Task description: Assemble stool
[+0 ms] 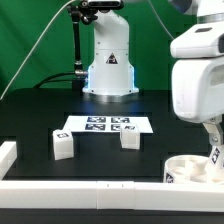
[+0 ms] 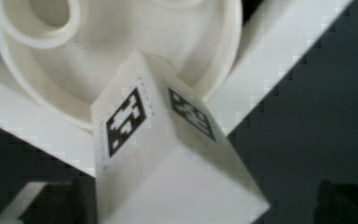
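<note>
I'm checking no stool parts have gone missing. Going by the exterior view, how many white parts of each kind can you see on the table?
Round seat: 1
Block legs: 3, two near the marker board, one by the seat
Marker board: 1
Total: 5

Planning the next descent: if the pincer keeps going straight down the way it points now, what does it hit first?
Most likely the tagged leg standing up directly below the open pincer, with the round seat behind it. Depth is hard to judge, so how soon is unclear.

The seat (image 1: 196, 166) is cut off by the exterior view's right edge.
</note>
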Available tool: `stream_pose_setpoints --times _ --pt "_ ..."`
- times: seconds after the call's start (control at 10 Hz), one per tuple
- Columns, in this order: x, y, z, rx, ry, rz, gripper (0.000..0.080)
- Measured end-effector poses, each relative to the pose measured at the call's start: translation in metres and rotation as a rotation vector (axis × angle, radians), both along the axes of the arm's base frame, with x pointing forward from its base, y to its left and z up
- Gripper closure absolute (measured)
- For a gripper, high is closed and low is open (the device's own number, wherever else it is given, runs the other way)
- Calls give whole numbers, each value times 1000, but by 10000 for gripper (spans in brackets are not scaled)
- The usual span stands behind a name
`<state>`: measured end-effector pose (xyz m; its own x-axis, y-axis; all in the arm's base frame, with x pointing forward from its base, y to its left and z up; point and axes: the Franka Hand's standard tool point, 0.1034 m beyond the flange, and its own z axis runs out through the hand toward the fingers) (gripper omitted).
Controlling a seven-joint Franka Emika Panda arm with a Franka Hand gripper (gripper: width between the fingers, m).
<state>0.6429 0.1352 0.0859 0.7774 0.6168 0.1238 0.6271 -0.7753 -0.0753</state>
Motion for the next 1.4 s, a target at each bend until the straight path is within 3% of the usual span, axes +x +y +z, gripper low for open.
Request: stream_pose_setpoints --times 0.5,1.0,1.4 --pt "2 -9 -1 -41 -42 307 150" --pt "8 -15 -8 -152 -107 748 150" --pt "7 -17 -10 -151 -102 738 163"
